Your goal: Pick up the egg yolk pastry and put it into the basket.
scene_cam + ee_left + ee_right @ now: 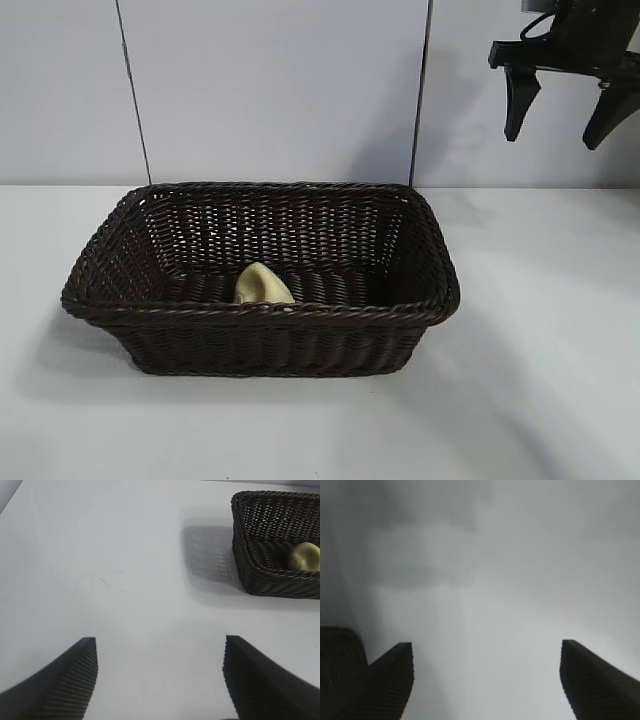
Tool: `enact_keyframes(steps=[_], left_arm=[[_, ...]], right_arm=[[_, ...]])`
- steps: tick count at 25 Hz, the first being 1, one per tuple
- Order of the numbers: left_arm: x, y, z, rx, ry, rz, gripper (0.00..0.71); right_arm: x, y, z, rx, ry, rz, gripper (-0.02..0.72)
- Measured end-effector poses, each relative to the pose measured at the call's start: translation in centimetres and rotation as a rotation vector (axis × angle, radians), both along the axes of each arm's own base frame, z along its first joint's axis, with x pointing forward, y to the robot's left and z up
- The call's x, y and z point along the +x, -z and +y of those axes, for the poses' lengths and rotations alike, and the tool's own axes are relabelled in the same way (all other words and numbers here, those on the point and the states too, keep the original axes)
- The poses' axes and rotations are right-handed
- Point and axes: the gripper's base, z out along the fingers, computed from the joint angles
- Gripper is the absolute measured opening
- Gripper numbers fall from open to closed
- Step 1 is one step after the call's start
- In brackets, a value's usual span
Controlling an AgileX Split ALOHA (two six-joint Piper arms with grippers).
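The pale yellow egg yolk pastry [264, 285] lies inside the dark woven basket [420, 262], near its front wall; the front rim hides its lower part. From the left wrist the pastry [304, 556] shows in the basket [250, 545] too. My right gripper [559, 140] hangs high at the upper right, well above and to the right of the basket, open and empty. In its own wrist view the right gripper [486, 647] has only bare surface between the fingers. My left gripper [160, 642] stands open and empty over bare table, away from the basket; it is out of the exterior view.
The white table [540, 400] stretches around the basket on all sides. A pale panelled wall [270, 90] with dark vertical seams stands behind it.
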Motion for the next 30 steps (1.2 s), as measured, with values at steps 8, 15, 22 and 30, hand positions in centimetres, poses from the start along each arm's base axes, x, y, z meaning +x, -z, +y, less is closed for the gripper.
enact_keyframes(steps=[8, 15, 22, 30], left_arm=[[0.0, 0.0, 0.0, 0.000, 0.000, 0.000, 0.514], [0.0, 0.0, 0.0, 0.000, 0.000, 0.000, 0.514], [0.0, 0.0, 0.0, 0.000, 0.000, 0.000, 0.514], [0.0, 0.0, 0.0, 0.000, 0.000, 0.000, 0.514]], right_arm=[[-6.6, -1.5, 0.4, -0.004, -0.030, 0.072, 0.579], [-14.9, -1.1, -0.1, -0.013, -0.050, 0.167, 0.579], [-23.3, 0.6, -0.7, -0.017, -0.064, 0.201, 0.579], [-30.7, 2.8, -1.2, -0.020, -0.106, 0.061, 0.579]])
